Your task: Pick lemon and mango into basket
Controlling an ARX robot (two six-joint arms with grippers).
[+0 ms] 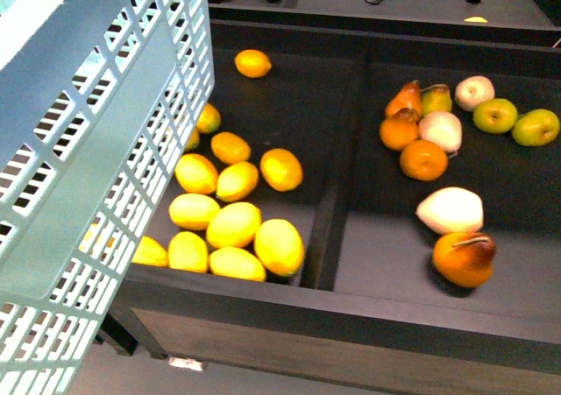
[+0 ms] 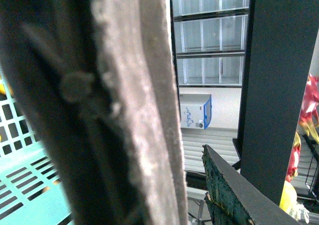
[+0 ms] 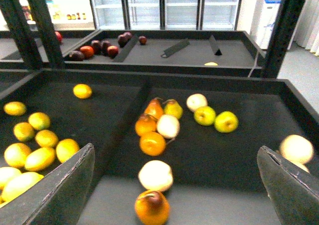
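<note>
I hold the basket beside the yellow fruit, left of my wide-open, empty right hand, for short drops; I can't tell the left hand's grip.

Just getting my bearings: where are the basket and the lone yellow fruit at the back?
basket [image 1: 96, 150]: front view, on its slotted side wall.
lone yellow fruit [image 1: 252, 63]: front view, middle of its skin.
</note>
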